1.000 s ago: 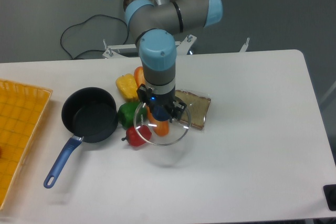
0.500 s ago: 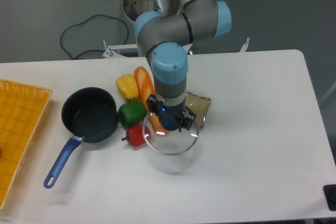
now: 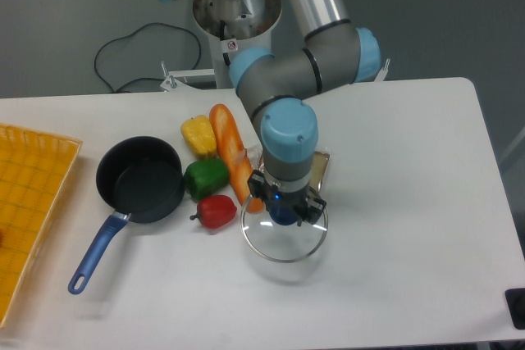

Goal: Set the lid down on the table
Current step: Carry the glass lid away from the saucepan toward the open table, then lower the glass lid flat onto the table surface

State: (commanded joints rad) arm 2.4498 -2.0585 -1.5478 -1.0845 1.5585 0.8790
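Note:
The lid (image 3: 284,242) is a round clear glass disc with a thin metal rim and a blue knob. My gripper (image 3: 284,211) is shut on the knob and holds the lid level, just above the white table (image 3: 394,202), right of the vegetables. A faint shadow lies under the lid on the table. The black frying pan (image 3: 140,179) with a blue handle sits uncovered at the left.
A yellow pepper (image 3: 198,134), a long orange baguette (image 3: 232,156), a green pepper (image 3: 205,176) and a red pepper (image 3: 216,211) lie left of the lid. A brown flat pad (image 3: 318,171) lies behind the gripper. A yellow-orange gridded tray (image 3: 29,202) is at the left edge.
My gripper has carried the lid to the right and forward, off the vegetables, and lower toward the table. The baguette is now uncovered.

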